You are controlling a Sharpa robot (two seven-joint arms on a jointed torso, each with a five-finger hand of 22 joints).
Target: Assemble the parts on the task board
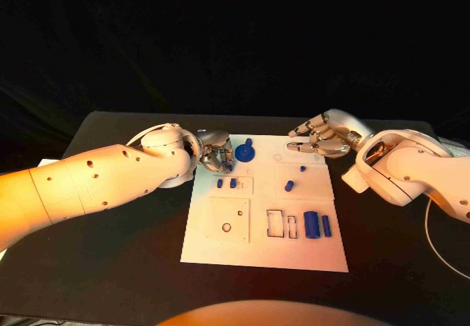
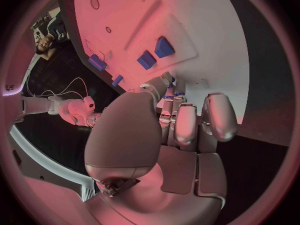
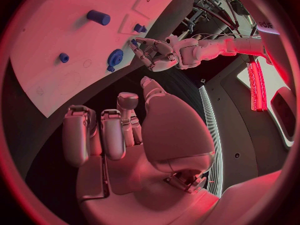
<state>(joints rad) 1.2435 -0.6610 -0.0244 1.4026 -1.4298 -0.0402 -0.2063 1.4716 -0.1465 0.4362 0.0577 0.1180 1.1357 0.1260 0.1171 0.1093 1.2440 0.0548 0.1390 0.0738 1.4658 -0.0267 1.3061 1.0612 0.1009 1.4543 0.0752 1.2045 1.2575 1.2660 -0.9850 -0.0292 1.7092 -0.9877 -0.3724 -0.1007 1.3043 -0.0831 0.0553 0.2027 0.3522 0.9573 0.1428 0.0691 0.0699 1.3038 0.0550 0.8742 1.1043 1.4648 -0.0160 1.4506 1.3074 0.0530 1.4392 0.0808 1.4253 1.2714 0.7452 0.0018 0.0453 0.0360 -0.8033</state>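
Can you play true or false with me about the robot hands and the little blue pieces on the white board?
1. The right silver hand holds a blue piece. False: it holds nothing.
2. The round blue gear-like part lies near the white task board's far edge. True.
3. The left silver hand is beside that round part. True.
4. The big blue cylinder stands upright. False: it lies flat on the board.

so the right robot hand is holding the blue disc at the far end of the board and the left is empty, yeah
Not quite: the right robot hand holds nothing. The head view shows it hanging apart from the blue disc, which lies on the board beside the left robot hand, closed on a small blue piece.
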